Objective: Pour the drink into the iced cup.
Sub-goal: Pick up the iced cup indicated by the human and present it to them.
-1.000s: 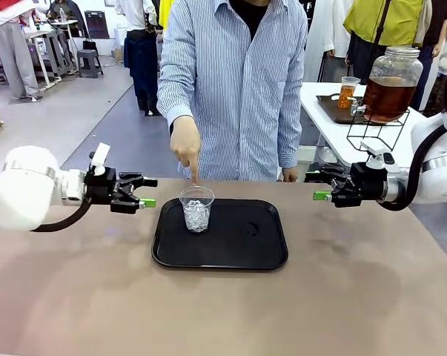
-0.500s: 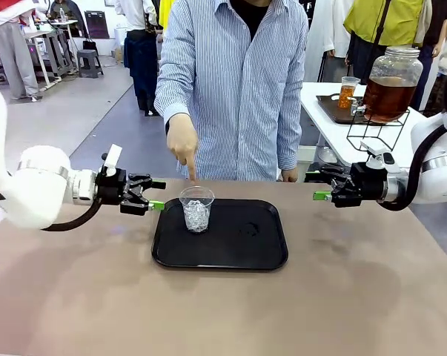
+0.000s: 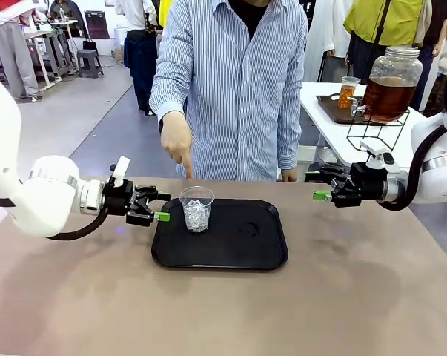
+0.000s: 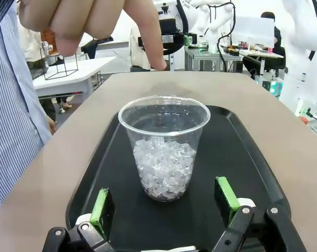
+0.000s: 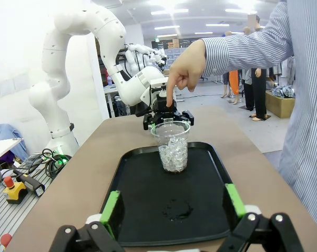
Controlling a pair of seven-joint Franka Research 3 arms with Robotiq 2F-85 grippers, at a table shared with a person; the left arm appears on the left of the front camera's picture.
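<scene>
Standing just beyond spread left fingers (image 4: 102,206), iced cup (image 4: 164,147); right fingers (image 5: 110,206) spread, well apart.

table (image 3: 356,297): brown | black tray (image 3: 238,248) resting flat on it

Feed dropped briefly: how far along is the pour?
Done: the cup of ice stands on the tray, a person's hand pointing at it. In hand: left end effector open, just short of the cup. Left: all the pouring; the cup holds only ice; right end effector open, empty.
</scene>
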